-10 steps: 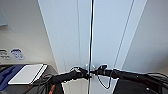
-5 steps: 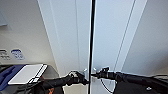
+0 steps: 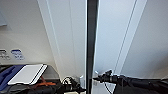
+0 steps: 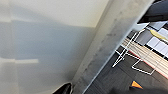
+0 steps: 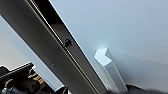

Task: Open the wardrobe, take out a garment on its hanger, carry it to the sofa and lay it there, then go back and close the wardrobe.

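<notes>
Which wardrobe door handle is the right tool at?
The handle on the right door, just past the dark gap; the right tool sits against it. The left door's handle is beside the left tool.

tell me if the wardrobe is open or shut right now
Partly open: a dark gap runs down between the two doors of the wardrobe, with both arms at the handles near the seam.

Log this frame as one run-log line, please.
stage: opening wardrobe | doors: dark gap at middle seam | left pincer: at seam | right pincer: at right door handle | grip: cannot tell
</notes>
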### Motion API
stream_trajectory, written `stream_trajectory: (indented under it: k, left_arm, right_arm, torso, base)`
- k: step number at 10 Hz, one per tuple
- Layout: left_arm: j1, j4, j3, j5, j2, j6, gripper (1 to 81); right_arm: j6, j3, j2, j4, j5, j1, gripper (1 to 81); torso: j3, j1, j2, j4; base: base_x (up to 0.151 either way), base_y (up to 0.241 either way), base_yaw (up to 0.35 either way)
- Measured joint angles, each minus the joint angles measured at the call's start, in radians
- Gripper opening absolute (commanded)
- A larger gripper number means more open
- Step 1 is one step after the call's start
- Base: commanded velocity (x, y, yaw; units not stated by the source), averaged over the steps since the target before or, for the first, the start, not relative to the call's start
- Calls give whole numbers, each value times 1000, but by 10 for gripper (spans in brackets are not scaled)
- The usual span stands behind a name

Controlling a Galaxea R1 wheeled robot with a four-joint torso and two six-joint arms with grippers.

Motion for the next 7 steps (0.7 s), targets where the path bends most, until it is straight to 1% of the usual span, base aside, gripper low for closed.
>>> stream_trajectory:
  k: [4,7]
  left_arm:
    - [34,27,150,8,-125,4,811]
    - [68,53,245,2,-223,4,811]
  right_arm:
    - [-4,111,-72,-73,0,-36,811]
    - [-5,221,-170,-111,11,-79,811]
  torso:
    - [0,0,0,0]
    - [0,0,0,0]
  base:
    - [0,0,0]
    - [0,0,0]
